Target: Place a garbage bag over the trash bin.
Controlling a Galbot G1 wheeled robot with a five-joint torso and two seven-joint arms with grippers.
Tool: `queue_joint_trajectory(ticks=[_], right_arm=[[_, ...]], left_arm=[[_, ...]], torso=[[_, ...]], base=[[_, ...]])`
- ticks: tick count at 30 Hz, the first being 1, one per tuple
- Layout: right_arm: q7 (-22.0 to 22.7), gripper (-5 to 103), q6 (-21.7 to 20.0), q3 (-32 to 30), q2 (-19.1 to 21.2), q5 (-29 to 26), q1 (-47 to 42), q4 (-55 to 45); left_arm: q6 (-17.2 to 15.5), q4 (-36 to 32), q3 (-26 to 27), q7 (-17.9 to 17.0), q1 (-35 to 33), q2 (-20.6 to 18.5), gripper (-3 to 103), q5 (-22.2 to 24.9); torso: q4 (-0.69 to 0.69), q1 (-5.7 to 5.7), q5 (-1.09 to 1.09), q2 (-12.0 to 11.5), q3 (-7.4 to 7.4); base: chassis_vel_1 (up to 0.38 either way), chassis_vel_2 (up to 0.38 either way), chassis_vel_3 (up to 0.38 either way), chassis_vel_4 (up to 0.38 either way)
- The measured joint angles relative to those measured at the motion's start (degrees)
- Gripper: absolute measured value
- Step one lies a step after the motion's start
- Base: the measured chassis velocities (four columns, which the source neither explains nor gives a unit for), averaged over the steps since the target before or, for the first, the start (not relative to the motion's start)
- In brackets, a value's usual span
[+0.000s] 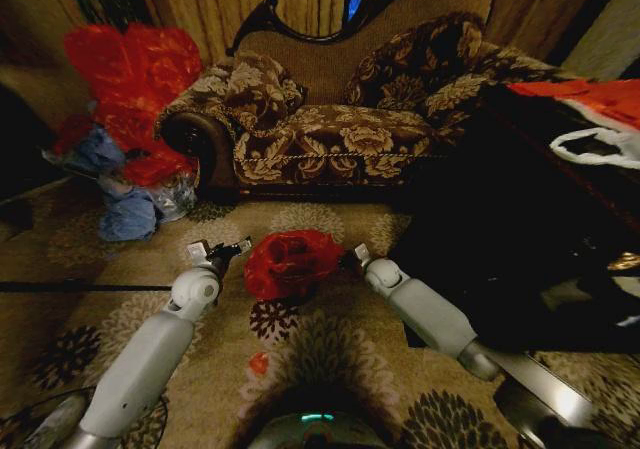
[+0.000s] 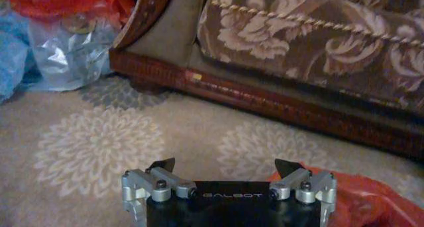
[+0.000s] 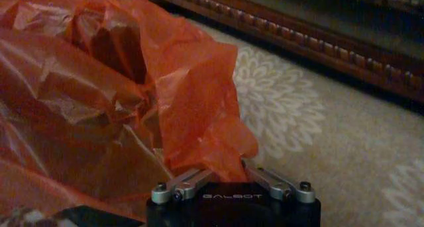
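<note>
Patterned carpet before a floral sofa (image 1: pixel 340 119), and we're mid-fit. Left claw (image 1: pixel 222 250) hangs wide, gripping nothing, just beside the garbage bag (image 1: pixel 292 262), which is bunched red over what is likely the trash bin, hidden beneath. Right claw (image 1: pixel 352 258) pinches the bag's edge. Best now: left catches the opposite rim, both stretch evenly. "GALBOT" reads on both claws.

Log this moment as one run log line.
right gripper: shut on garbage bag | left gripper: open, beside bag | bag: over carpet before sofa
</note>
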State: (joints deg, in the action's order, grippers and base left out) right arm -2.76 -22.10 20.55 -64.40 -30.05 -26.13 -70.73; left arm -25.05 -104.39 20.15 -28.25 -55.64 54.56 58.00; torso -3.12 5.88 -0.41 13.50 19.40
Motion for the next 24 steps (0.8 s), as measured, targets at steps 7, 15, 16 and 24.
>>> queue_joint_trajectory(ticks=[7,15,16,24], right_arm=[[2.4,0,2.3,-5.0,-3.4,-1.7,-3.2,0.5],[0.9,0,3.7,-8.0,-5.2,-0.7,-4.7,2.0],[0.9,0,3.7,-8.3,-5.3,-0.7,-5.1,1.9],[0.6,0,3.7,-8.9,-5.0,-1.2,-6.2,0.5]], left_arm=[[-0.2,3.6,0.1,12.9,-2.2,-2.7,100,-7.4],[2.6,14.0,-3.3,32.9,4.0,-6.1,100,-15.9],[3.0,15.5,-3.8,34.1,4.9,-5.9,100,-16.2],[4.5,23.8,-5.8,38.0,8.2,-2.9,97,-17.0]], torso=[[0.01,0.0,-0.01,0.0,0.0],[-0.01,0.0,-0.01,0.0,0.0],[-0.01,0.0,0.0,0.0,0.0],[-0.01,0.0,-0.01,0.0,0.0]], base=[[0.0,0.0,0.0,0.0],[0.0,0.0,0.0,0.0],[0.0,0.0,0.0,0.0],[0.0,0.0,0.0,0.0]])
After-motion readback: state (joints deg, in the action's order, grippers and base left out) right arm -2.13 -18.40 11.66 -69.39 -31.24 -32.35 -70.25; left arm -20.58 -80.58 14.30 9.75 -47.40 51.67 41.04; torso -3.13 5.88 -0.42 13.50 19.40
